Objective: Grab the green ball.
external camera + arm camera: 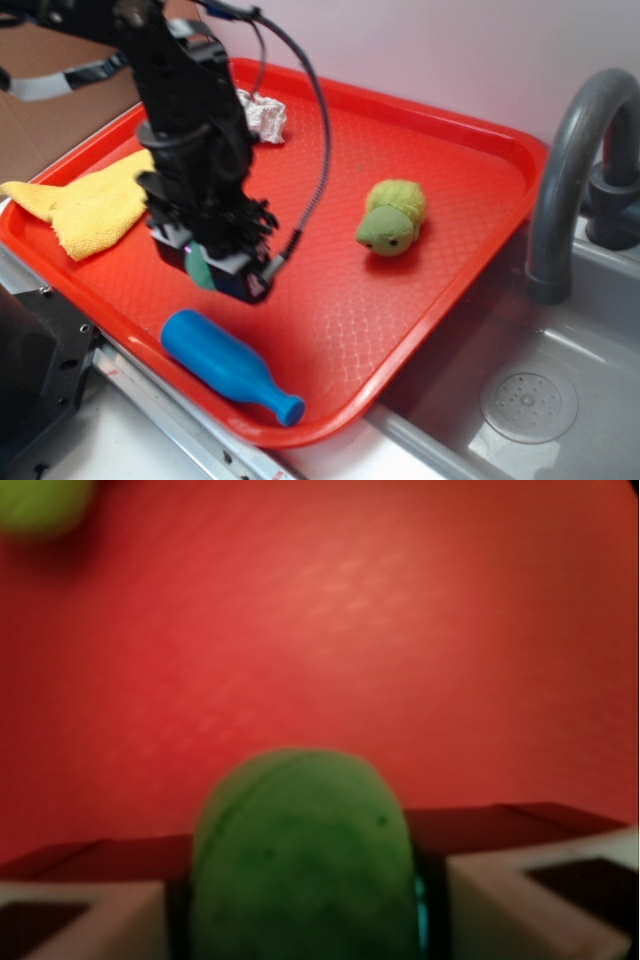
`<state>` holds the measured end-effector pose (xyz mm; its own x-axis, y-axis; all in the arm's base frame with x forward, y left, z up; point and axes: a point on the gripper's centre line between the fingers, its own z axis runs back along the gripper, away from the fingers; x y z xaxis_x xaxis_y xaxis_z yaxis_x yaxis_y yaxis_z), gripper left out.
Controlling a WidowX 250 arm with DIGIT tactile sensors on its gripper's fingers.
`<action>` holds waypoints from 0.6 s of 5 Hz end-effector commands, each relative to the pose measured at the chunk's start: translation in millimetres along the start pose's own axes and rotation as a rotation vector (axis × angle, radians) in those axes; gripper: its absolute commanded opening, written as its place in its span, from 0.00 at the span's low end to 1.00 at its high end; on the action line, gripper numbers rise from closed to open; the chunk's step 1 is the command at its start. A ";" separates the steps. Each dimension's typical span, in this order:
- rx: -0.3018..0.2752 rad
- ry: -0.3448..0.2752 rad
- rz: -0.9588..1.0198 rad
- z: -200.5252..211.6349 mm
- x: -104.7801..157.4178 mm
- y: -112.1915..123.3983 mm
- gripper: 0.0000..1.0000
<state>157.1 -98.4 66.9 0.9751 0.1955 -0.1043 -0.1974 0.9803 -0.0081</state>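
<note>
The gripper (222, 268) is clenched on the green ball (303, 865) — the ball sits between both fingers, above the red tray (420, 150) near its front edge. A blue bottle (228, 365) lies along that front edge; the plush turtle (392, 217) rests toward the right side — well apart.

Toy kitchen: grey sink (560, 400), faucet (570, 170), red tray (400, 300).
</note>
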 end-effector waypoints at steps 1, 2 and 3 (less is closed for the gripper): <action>-0.092 -0.239 0.190 92.8 -20.4 37.8 0.00; -0.085 -0.329 0.251 114.0 -39.5 54.1 0.00; -0.095 -0.358 0.286 118.1 -45.1 61.2 0.00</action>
<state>119.1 -36.6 181.6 0.8625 0.4578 0.2155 -0.4464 0.8890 -0.1020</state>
